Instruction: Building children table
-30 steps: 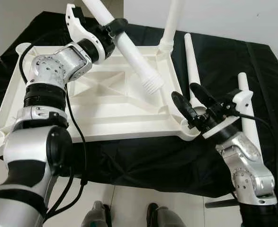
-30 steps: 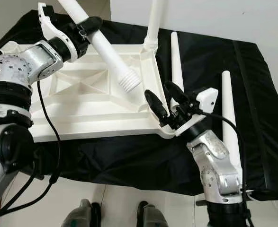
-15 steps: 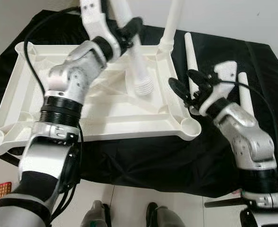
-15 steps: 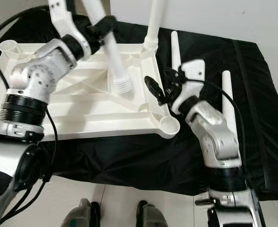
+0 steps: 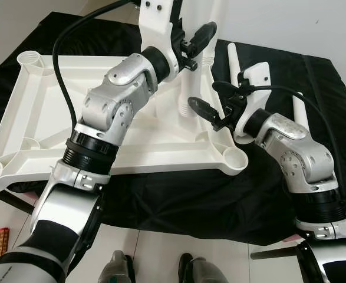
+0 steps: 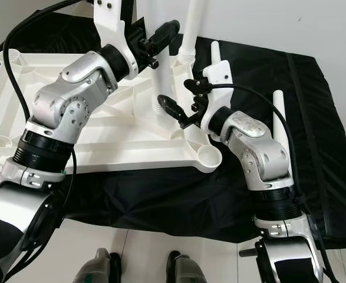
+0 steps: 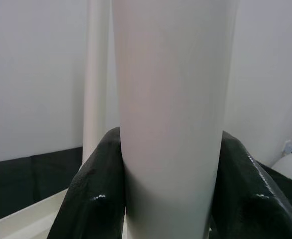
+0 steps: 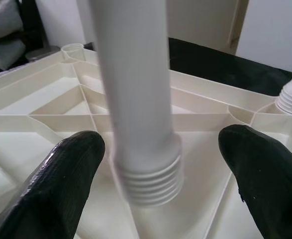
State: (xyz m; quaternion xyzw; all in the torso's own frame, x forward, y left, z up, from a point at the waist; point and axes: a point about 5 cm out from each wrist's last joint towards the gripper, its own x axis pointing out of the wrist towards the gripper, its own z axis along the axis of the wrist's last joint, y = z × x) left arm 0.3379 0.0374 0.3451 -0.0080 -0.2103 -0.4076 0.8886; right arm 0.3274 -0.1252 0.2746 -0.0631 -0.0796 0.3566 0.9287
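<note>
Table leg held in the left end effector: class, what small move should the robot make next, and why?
Probably close the right end effector on the table leg near its threaded end. The left end effector grips the leg higher up, while the right one's open fingers sit either side of the thread without touching. The leg hangs above the upturned tabletop, not yet in a corner socket.

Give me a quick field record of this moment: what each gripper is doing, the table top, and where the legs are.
left gripper: shut on held leg, near upright
right gripper: open, fingers either side of held leg's threaded end
table top: white, upside down on black cloth
fitted leg: standing in far corner socket
loose legs: two lying on cloth
</note>
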